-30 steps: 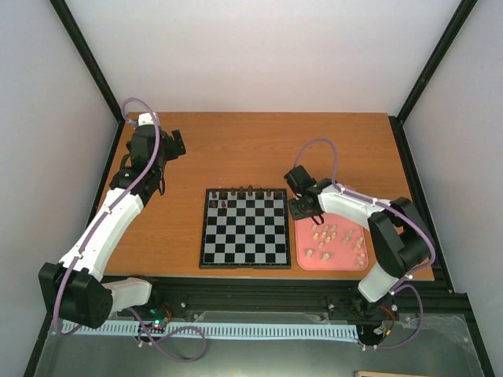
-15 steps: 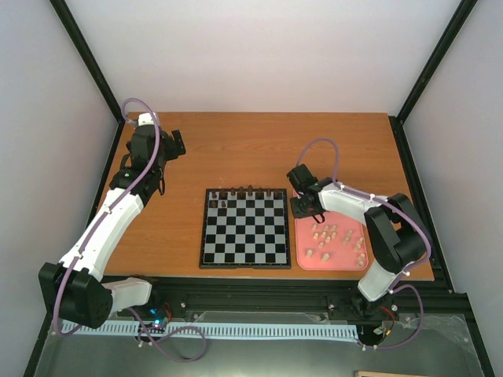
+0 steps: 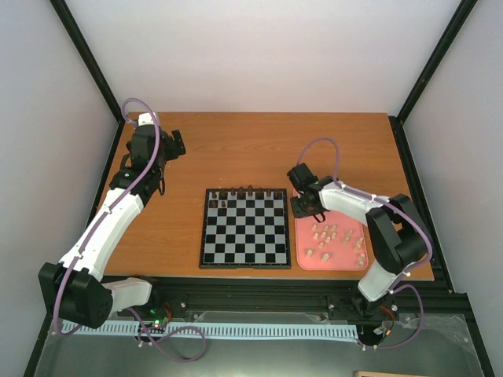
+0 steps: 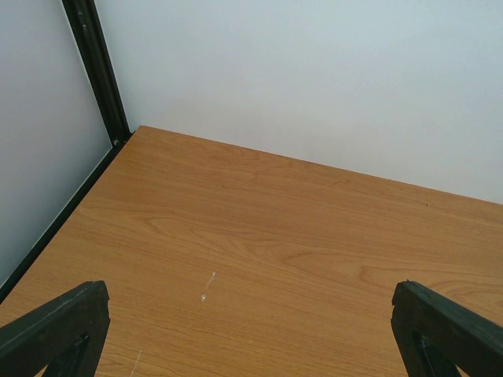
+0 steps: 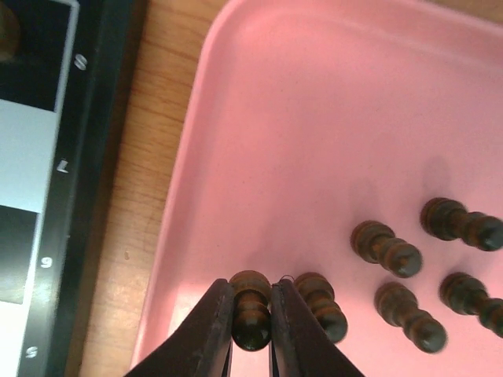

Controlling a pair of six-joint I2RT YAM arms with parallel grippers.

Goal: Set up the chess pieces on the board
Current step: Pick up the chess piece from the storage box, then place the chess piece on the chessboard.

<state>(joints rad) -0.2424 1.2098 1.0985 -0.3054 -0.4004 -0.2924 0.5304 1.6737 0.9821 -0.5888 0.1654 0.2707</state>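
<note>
**Lifting a piece out of the tray**

We have the right pincer point(image 5: 251, 287) clamped on a brown piece point(image 5: 252, 326) in the corner of the pink tray point(image 5: 314, 118) nearest the board point(image 3: 244, 228). The tray lies at the board's 3 o'clock. A neighbouring piece point(image 5: 321, 305) sits just beside the held one. A few dark pieces point(image 3: 240, 191) stand along the board's 12 o'clock edge. The left pincer point(image 4: 251, 314) hangs apart and empty over the counter point(image 4: 259, 236) at 10 o'clock. Next, we judge, comes a straight lift clear of the neighbour, then a carry toward 9 o'clock to a free square.
</note>
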